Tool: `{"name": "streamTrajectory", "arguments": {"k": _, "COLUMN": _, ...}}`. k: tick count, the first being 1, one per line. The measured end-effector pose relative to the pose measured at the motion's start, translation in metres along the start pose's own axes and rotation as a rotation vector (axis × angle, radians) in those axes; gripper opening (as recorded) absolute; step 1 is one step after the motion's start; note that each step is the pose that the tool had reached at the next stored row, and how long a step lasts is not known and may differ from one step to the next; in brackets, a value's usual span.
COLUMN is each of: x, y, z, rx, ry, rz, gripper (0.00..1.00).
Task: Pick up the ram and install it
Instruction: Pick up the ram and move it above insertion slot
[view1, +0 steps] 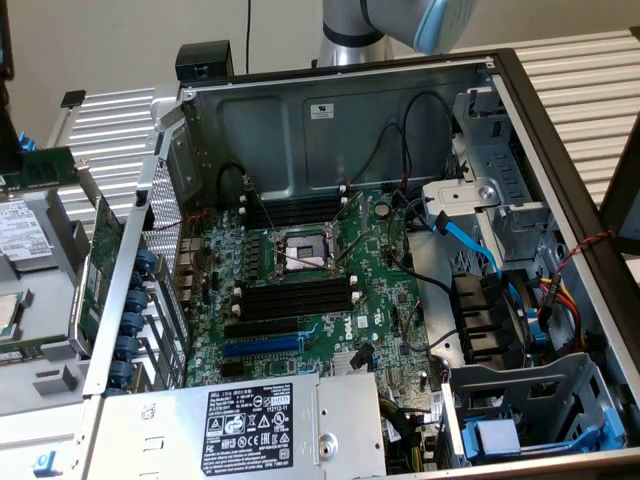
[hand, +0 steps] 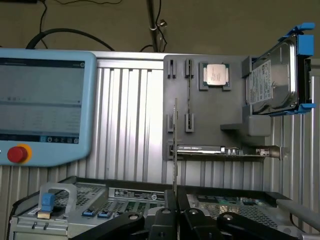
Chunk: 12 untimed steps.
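The arm (view1: 345, 35) is silver-grey tubing with a light-blue joint cap (view1: 445, 25); the gripper (hand: 175, 201) is black, with angular links.

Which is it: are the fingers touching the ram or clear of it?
Touching. The wrist view shows the fingers closed on the lower end of the ram, which stands edge-on, rising straight up from between them.

Even, diffuse room light fills both views. Inside the computer case (view1: 300, 125) the motherboard (view1: 385, 290) sits dimmer under soft shadow from the case's walls. In the wrist view the ram (hand: 175, 150) reads dark edge-on, the hard drive (hand: 272, 82) faintly glossy.
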<state>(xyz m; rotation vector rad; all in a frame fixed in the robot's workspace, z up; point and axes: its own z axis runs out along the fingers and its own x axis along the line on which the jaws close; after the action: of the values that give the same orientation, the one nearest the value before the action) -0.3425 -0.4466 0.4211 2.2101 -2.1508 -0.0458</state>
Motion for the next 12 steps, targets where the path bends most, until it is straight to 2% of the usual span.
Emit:
{"name": "streamTrajectory", "arguments": {"k": 3, "x": -0.002, "y": -0.0020, "z": 0.0000, "rx": -0.0006, "ry": 0.0071, "rz": 0.002, "gripper": 0.13}}
{"name": "streamTrajectory", "arguments": {"k": 5, "x": -0.004, "y": -0.0047, "z": -0.0003, "rx": -0.0009, "ry": 0.0091, "rz": 0.004, "gripper": 0.13}}
{"name": "streamTrajectory", "arguments": {"k": 9, "x": -0.008, "y": -0.0167, "z": -0.0010, "rx": -0.0008, "ry": 0.0113, "rz": 0.004, "gripper": 0.13}}
{"name": "streamTrajectory", "arguments": {"k": 12, "x": -0.010, "y": -0.0287, "z": -0.0017, "rx": -0.0007, "ry": 0.0140, "rz": 0.004, "gripper": 0.13}}
